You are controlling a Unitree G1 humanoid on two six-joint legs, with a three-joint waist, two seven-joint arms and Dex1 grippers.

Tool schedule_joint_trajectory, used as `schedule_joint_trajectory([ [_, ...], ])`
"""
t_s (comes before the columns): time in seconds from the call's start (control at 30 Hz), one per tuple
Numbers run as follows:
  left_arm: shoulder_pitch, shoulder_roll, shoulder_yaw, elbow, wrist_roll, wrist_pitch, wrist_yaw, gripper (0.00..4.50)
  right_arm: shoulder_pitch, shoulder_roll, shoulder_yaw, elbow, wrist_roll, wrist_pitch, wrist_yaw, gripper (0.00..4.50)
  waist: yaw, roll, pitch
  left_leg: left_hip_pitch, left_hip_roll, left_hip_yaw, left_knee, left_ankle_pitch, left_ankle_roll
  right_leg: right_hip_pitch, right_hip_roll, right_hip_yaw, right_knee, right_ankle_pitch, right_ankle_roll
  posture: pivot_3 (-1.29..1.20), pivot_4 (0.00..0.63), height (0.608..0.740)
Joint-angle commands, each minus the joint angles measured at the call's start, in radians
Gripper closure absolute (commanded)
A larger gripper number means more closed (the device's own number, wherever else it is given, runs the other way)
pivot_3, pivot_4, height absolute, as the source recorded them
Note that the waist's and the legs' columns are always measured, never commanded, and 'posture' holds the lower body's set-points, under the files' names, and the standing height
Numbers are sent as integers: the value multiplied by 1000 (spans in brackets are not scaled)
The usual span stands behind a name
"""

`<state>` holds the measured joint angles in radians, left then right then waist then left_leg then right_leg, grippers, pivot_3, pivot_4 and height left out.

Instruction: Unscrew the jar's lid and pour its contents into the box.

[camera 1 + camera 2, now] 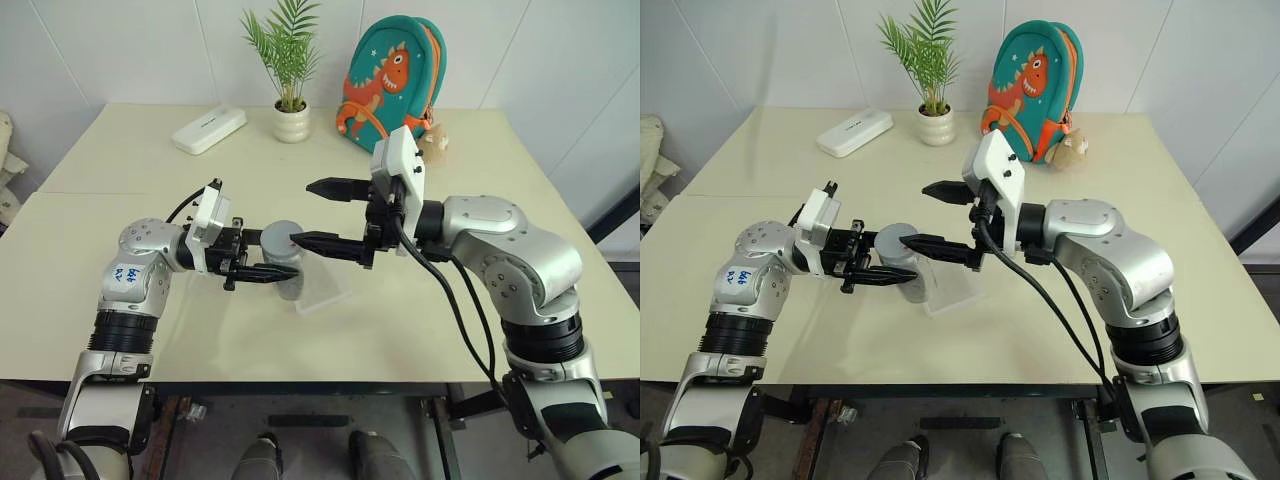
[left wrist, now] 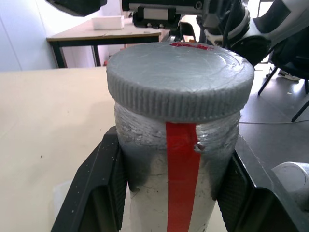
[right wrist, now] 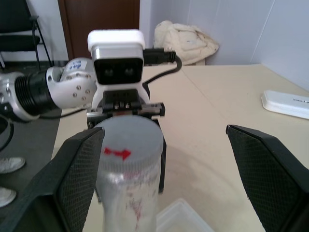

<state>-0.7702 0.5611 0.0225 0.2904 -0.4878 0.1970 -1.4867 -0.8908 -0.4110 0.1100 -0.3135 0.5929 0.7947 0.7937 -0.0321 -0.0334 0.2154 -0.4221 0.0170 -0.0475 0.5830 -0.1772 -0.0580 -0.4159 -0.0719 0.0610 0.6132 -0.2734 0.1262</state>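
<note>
My left gripper (image 1: 268, 262) is shut on the body of the clear jar (image 2: 145, 203), which has a red stripe, and holds it upright just above the table. The grey ribbed lid (image 2: 178, 77) sits on the jar (image 1: 291, 286), with a red mark on top. My right gripper (image 1: 322, 214) is open and points level at the jar; its lower finger (image 1: 325, 243) lies next to the lid (image 1: 283, 234) and its upper finger stands well clear. The shallow transparent box (image 1: 327, 295) lies on the table just beside and below the jar. I cannot make out the contents.
At the back of the cream table (image 1: 480, 330) stand a white oblong case (image 1: 208, 129), a potted plant (image 1: 291, 122), a teal dinosaur backpack (image 1: 392, 80) and a small plush toy (image 1: 435, 141). The table's front edge runs just below my arms.
</note>
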Motion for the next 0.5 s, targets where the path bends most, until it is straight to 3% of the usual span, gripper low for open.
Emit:
schedule_joint_trajectory([
  [0.03, -23, -7, 11, -12, -26, -21, -31, 2478, -35, 57, 12, -32, 15, 2, -45, 273, 1, 0, 0, 0, 0, 0, 0, 0, 0, 0, 0, 0, 1, 0, 0, 0, 150, 740],
  [0.5, -27, -13, 15, -29, -31, 0, -20, 2478, -23, 133, 103, -28, -31, 1, -90, 273, 0, 0, 0, 0, 0, 0, 1, 0, 0, -1, 0, 0, 3, 0, -1, 0, 150, 740],
])
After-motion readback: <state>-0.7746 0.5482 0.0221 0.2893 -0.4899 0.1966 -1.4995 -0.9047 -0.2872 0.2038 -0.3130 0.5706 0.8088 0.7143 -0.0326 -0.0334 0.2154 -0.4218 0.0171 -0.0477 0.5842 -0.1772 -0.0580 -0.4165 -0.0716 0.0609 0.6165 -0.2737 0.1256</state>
